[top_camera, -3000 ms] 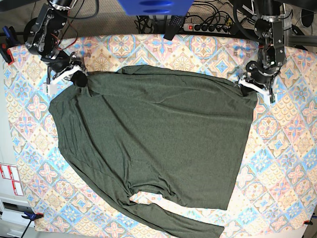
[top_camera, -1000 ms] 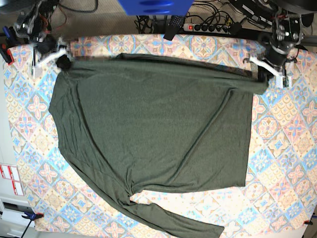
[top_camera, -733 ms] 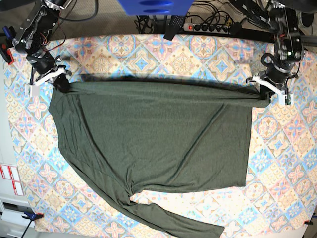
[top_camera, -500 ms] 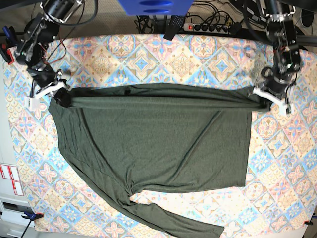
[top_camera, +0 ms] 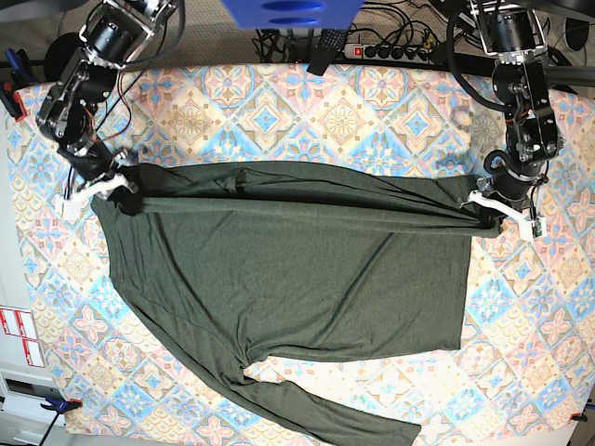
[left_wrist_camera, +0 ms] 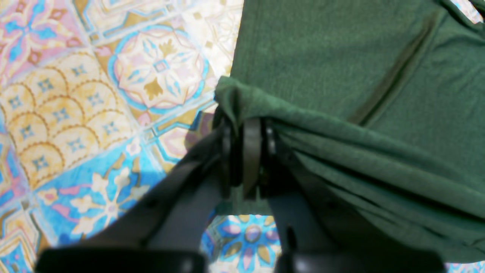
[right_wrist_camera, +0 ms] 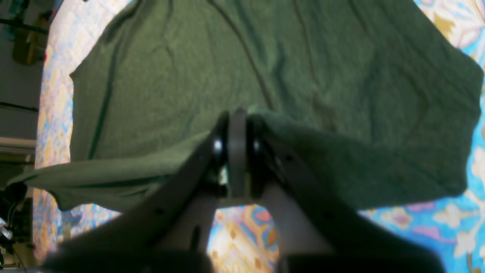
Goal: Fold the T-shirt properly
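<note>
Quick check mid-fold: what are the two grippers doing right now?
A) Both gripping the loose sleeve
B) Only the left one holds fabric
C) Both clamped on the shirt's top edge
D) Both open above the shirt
C: the left gripper and right gripper each pinch a top corner of the T-shirt, as both wrist views confirm.

base: overhead, whole T-shirt (top_camera: 297, 269) | wrists: close, down, shirt edge

1 T-shirt (top_camera: 288, 269), 2 grippers
</note>
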Robot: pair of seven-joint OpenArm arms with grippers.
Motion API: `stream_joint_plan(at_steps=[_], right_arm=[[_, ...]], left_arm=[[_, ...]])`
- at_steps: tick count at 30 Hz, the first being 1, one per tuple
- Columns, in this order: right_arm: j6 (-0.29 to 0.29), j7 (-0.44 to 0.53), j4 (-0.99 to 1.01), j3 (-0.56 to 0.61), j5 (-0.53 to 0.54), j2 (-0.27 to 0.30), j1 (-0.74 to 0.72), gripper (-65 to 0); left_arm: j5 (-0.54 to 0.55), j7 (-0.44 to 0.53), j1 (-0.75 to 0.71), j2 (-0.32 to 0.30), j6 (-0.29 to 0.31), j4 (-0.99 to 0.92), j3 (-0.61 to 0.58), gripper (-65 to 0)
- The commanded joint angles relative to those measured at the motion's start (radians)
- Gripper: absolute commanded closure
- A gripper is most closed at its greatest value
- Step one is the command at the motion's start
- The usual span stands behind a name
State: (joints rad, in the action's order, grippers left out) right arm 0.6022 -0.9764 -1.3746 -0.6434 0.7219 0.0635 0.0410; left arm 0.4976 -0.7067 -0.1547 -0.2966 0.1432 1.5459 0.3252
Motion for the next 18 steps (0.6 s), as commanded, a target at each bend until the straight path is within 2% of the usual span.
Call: stream_joint_plan(at_steps=[1,8,15,18], right_arm=[[0.009,0.024,-0.018,-0.003,0.026,0.014,-0.022,-0.3],[0.009,0.026,-0.016,-0.003,0.026,0.014,-0.036,-0.3],[0.009,0.026,0.105,-0.003,0.026,0.014,-0.034,-1.5],[0.009,0.026,0.12,-0.003,0.026,0.014,-0.028,-5.7]], left_arm=[[0.002,0.02,0.022,-0.008,-0.004,-0.003,0.012,0.0],[0.003,0.025,0.047,-0.006,-0.004,-0.078,0.009,0.0],[0.0,0.02,0.047,-0.006,-0.004,-0.086,-0.018,-0.2],[0.0,0.019,0.045,-0.016,-0.004,-0.091,-0.064,-9.8]])
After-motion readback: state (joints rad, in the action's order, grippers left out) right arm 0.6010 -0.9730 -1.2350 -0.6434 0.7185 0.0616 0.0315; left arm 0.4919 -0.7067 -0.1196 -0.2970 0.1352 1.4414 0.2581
